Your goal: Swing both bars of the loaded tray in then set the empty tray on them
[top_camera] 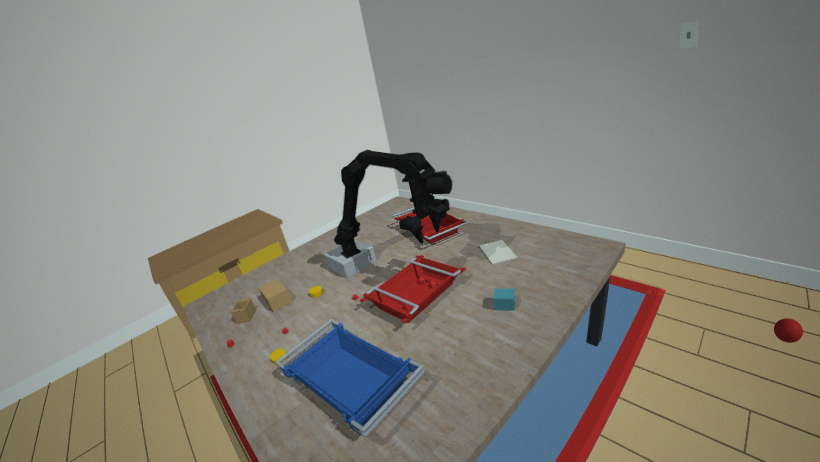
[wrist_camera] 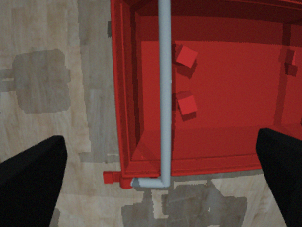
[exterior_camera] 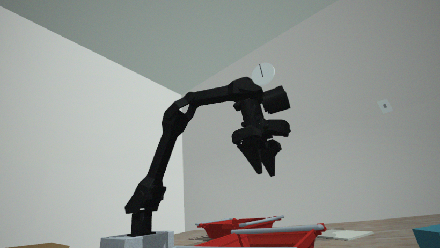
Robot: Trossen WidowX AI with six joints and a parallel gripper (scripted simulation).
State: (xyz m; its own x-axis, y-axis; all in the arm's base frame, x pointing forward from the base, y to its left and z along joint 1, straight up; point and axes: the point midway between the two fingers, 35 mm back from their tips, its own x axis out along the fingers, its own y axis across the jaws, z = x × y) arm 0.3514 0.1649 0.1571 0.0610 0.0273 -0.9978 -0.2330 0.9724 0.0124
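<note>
Bars (top_camera: 393,299) (exterior_camera: 277,229) (wrist_camera: 165,99) squarely cross the loaded red tray's (top_camera: 429,297) (exterior_camera: 277,239) (wrist_camera: 117,89) long axis.

Arm (top_camera: 393,158) (exterior_camera: 212,96): matte black links, chunky angular joints, slotted gap near elbow. Gripper (top_camera: 429,236) (exterior_camera: 266,174) (wrist_camera: 163,144): black too, two wedge fingers tapering to blunt tips. Fat black cylindrical housing (top_camera: 439,182) (exterior_camera: 277,99) by wrist. Base (top_camera: 338,265) (exterior_camera: 117,243) is blocky, speckled light grey.
</note>
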